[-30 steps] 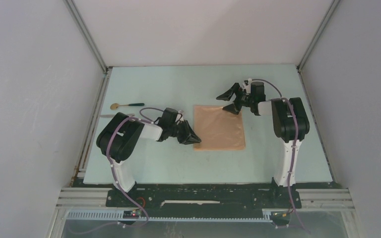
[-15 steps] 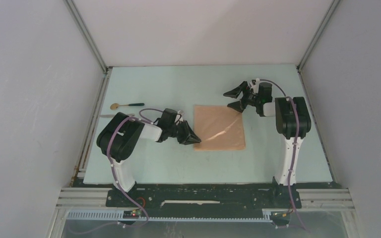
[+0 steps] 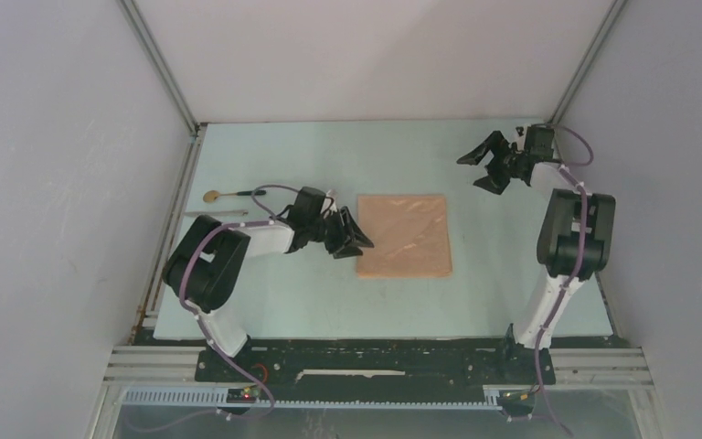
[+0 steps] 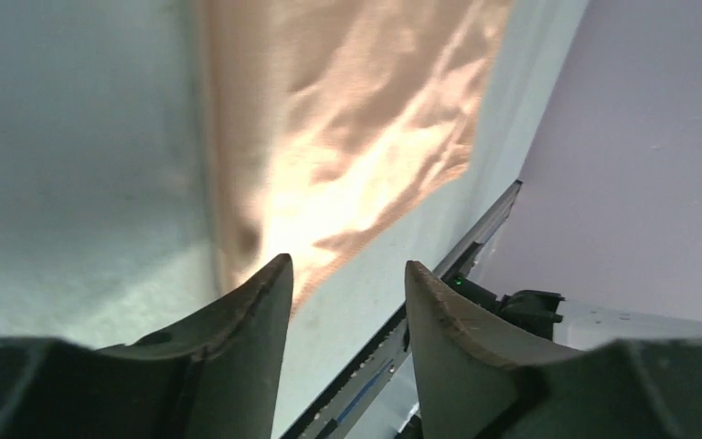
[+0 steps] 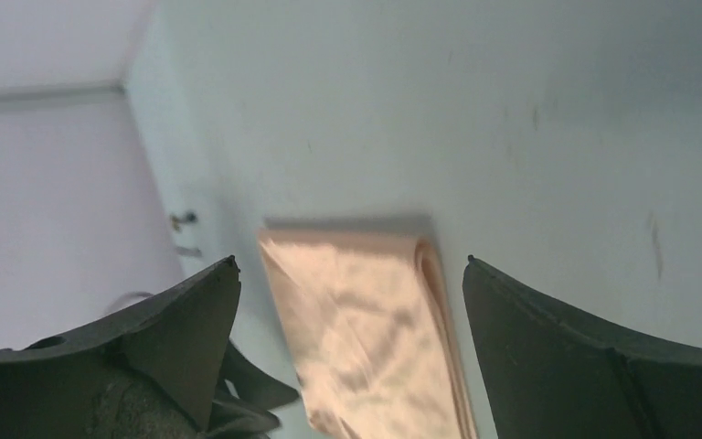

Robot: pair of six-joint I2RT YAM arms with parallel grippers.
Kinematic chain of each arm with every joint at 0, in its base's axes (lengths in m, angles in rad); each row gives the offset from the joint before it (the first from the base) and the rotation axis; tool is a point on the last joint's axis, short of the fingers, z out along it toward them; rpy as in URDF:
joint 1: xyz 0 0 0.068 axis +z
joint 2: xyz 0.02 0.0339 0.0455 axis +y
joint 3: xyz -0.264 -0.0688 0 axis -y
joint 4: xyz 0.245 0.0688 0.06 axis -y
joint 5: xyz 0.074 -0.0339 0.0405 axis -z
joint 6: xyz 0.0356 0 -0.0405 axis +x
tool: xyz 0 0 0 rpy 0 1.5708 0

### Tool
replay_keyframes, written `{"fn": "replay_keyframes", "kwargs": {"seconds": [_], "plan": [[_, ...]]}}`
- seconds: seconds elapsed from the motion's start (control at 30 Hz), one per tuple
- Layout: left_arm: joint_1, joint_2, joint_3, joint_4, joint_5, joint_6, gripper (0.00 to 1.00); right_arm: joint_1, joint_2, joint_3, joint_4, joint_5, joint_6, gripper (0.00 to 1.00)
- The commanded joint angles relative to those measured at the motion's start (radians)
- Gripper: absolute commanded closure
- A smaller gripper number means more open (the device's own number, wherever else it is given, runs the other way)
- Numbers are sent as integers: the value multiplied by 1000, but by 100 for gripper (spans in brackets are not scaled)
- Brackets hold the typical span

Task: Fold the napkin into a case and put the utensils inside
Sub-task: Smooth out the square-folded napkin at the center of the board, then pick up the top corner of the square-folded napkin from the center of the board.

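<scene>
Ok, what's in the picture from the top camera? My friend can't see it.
A peach napkin lies flat in the middle of a pale green table. The left gripper is open beside the napkin's left edge, and the right gripper is open near the far right corner. A spoon and a thin metal piece lie at the left side.

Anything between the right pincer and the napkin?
Nothing visible. The right pincer is open off the napkin's far right corner, with only bare table between. The left pincer sits at the napkin's opposite, left edge.
</scene>
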Motion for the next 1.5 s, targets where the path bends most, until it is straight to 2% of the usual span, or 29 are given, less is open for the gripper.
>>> {"fn": "replay_keyframes", "kwargs": {"seconds": [0.0, 0.07, 0.2, 0.27, 0.33, 0.37, 0.47, 0.6, 0.73, 0.87, 1.27, 1.47], "plan": [[4, -157, 93, -116, -9, 78, 44, 141, -289, -95, -496, 313, -246, 0], [4, -206, 111, -203, -28, 125, 40, 180, -416, -250, -461, 341, -226, 1], [13, -260, 53, -256, -48, 164, 36, 269, -620, -462, -439, 354, -187, 18], [23, -267, 5, -252, -60, 174, 35, 287, -662, -526, -450, 373, -182, 26], [28, -264, -34, -235, -69, 174, 34, 293, -689, -579, -442, 365, -176, 48], [28, -255, -48, -219, -63, 171, 34, 294, -703, -598, -440, 368, -175, 54], [28, -212, -64, -189, -49, 159, 35, 289, -744, -639, -438, 393, -180, 54], [25, -153, -85, -153, -46, 155, 42, 278, -749, -664, -420, 324, -179, 52], [11, -108, -100, -113, -44, 146, 49, 275, -740, -681, -396, 322, -170, 54], [-14, -74, -114, -65, -50, 123, 61, 265, -717, -694, -372, 323, -169, 61], [-23, -56, -143, -27, -60, 104, 69, 260, -612, -708, -283, 294, -159, 66], [-23, -57, -145, -17, -55, 99, 70, 259, -598, -708, -284, 311, -162, 63]]}}
